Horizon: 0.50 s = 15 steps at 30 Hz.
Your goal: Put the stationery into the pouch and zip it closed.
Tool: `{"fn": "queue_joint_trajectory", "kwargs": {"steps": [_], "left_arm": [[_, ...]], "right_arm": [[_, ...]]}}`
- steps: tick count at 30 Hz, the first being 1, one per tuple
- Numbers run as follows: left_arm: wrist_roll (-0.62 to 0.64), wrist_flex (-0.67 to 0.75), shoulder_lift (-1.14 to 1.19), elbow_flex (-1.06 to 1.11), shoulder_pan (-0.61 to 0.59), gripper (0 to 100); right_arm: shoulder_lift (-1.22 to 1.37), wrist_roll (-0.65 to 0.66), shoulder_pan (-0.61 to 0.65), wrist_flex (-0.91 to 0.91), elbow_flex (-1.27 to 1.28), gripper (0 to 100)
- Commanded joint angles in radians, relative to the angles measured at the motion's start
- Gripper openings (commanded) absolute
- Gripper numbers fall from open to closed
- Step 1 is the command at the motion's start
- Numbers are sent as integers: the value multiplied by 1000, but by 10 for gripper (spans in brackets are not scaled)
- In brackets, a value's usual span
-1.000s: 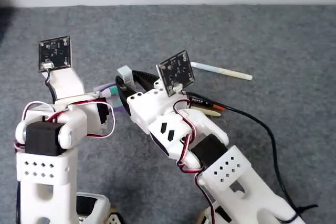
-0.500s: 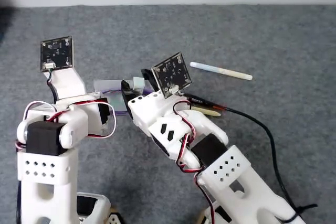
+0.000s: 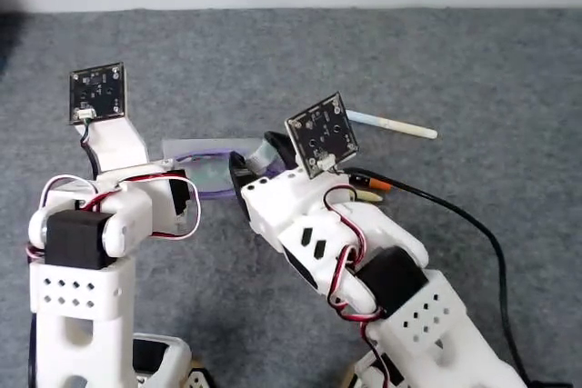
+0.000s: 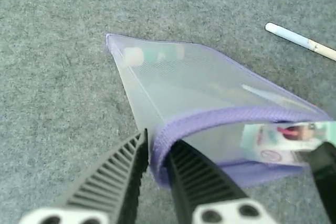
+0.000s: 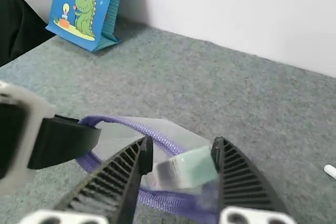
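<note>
Left gripper (image 4: 156,142) has its fingers clamped on the purple rim of the pouch (image 4: 199,87), holding the mouth open. The pouch is held up off the grey table (image 3: 473,61) between the two arms. Right gripper (image 5: 181,153) has its fingers open around a small green-and-white item (image 5: 184,169), which sits right at the pouch mouth, over the lower rim. White pen (image 3: 391,124) lies on the table beyond the right arm, apart from the pouch. Orange-tipped pen (image 3: 368,184) lies beside the right arm.
</note>
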State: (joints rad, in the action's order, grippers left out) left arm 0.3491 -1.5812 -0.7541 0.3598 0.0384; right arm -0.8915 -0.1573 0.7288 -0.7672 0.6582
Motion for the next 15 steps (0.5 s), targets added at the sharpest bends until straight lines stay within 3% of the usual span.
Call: {"fn": "queue_joint_trajectory", "kwargs": {"steps": [1,3,9,15], "left_arm": [[11,12,-2,-7,-11,32],[11,12,-2,-7,-11,32],[11,12,-2,-7,-11,32],[11,11,-2,-7,-11,32]], "right_arm": [[-24,-12,-7,1,-51,41],[-4,-9,22,16,-51,7],[50,-8,28,59,-63,120],[13,-8,-59,-110,-135,122]]}}
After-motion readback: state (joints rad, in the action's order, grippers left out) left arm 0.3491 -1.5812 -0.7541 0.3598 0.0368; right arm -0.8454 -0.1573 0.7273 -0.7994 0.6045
